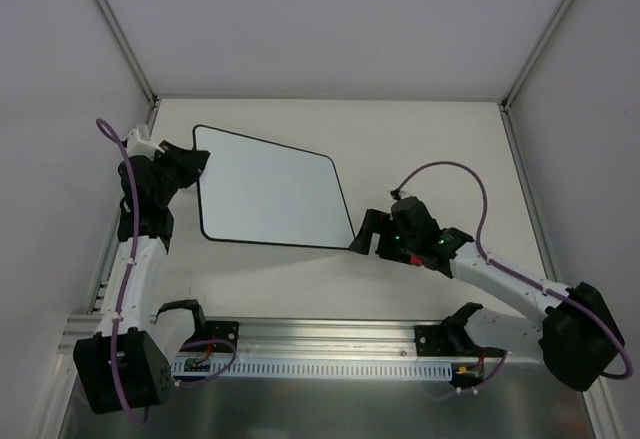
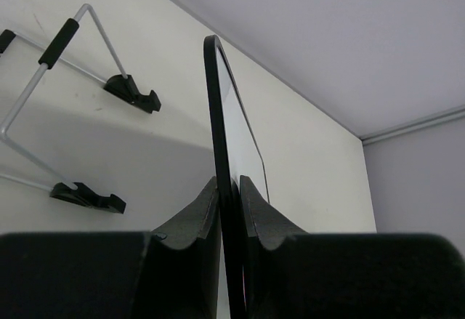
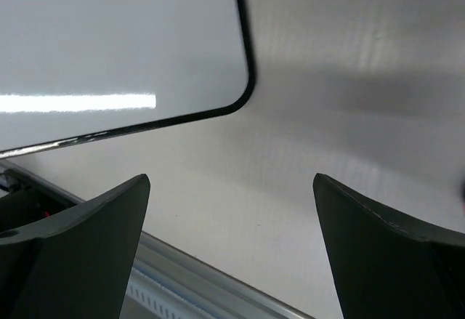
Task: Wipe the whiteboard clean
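The whiteboard [image 1: 270, 189] is white with a thin black border, and its face shows no marks. In the left wrist view I see it edge-on [image 2: 216, 101], raised off the table. My left gripper [image 1: 195, 164] is shut on its left edge, a finger [image 2: 200, 213] on each side of the rim. Just off the board's near right corner [image 3: 243, 94] my right gripper [image 1: 362, 234] stands open, with only bare table between its fingertips [image 3: 231, 181]. A small red thing [image 1: 413, 258] shows under the right wrist.
A wire stand [image 2: 73, 79] with black feet lies on the table beside the raised board. An aluminium rail [image 1: 330, 344] runs along the near edge. Grey walls close in the table at the left, right and back.
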Controlling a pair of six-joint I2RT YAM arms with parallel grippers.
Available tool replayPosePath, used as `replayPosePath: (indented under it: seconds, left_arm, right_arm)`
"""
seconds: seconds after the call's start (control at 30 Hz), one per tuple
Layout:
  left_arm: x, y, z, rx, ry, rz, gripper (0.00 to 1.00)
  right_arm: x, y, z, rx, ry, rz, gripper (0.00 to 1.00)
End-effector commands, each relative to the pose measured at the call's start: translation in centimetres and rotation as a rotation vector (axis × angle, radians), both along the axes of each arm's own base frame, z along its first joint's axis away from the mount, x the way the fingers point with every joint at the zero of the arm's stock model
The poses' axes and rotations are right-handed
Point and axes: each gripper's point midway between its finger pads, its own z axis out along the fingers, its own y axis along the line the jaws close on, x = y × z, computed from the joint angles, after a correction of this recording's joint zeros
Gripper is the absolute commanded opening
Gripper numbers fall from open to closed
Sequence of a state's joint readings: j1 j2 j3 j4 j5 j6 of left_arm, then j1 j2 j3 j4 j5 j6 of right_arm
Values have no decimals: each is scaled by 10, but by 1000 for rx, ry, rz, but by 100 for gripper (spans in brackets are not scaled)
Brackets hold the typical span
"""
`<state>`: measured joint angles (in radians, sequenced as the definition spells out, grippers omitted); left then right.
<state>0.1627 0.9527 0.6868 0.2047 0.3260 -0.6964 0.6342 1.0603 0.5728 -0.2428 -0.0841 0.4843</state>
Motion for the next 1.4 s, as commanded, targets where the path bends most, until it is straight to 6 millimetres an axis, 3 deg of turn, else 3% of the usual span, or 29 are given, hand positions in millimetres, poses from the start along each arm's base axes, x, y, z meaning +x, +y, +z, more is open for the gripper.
replayPosePath:
  seconds: [0.0, 0.2, 0.4, 0.63, 0.8, 1.0, 1.37]
  left_arm:
    - [4, 12, 45, 47, -185, 81, 0]
    - [-1, 13, 31, 53, -164, 100, 0]
    - [-5, 10, 19, 59, -148, 93, 0]
    - [-8, 9, 11, 66, -138, 92, 0]
    - [-9, 3, 10, 85, -141, 56, 0]
    - [-19, -21, 2, 162, -143, -82, 0]
    - [-49, -57, -24, 212, -69, -337, 9]
  right_arm:
    - [0, 48, 11, 141, 8, 18, 99]
    - [7, 93, 24, 286, -13, -52, 99]
    - [25, 111, 21, 337, -16, -135, 99]
    - [31, 129, 7, 357, 46, -151, 99]
    - [35, 135, 11, 367, 35, -145, 99]
    - [44, 141, 18, 367, 5, -136, 99]
    - [65, 125, 12, 341, -6, -129, 99]
